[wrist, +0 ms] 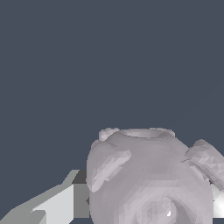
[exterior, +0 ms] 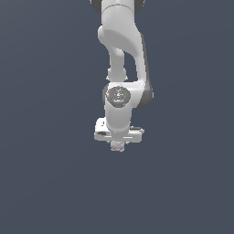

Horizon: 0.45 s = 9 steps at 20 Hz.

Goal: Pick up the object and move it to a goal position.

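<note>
Half-hidden object (exterior: 118, 146) under tool (exterior: 118, 142).

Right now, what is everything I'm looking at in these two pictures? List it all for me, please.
knobbly rounded object: one, pale grey-lilac, between the gripper's fingers, just under the hand in the exterior view
surface: one, plain dark blue-grey, filling the background of both views
robot arm: one, white with dark joints, reaching down from the top of the exterior view
gripper: one, white, at the arm's lower end, fingers on either side of the object
</note>
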Motion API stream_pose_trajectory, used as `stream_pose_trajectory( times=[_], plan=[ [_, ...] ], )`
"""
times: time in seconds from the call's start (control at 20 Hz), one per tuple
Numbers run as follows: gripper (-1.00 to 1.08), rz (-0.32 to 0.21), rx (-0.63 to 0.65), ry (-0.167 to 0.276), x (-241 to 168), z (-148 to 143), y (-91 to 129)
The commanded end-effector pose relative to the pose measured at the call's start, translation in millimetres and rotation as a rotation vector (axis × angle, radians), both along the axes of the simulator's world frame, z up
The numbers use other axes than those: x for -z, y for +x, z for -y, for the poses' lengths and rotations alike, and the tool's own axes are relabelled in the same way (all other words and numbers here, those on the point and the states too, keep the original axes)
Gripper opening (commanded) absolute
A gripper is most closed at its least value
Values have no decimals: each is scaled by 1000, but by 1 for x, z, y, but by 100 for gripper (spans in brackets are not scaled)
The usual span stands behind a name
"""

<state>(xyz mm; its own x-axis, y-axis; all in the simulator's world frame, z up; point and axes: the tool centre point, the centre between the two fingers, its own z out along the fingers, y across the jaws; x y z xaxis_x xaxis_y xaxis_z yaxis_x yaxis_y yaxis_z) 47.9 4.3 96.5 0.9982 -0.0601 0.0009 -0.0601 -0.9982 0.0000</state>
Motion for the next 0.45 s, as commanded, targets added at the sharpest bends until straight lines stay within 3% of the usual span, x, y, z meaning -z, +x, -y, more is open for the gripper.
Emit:
stream_pose_trajectory(
  times=[0.0,0.4],
  plan=[
    [-100,-1,-1,1,-14,13,4],
    [-100,-1,-1,1,-31,28,11]
  ],
)
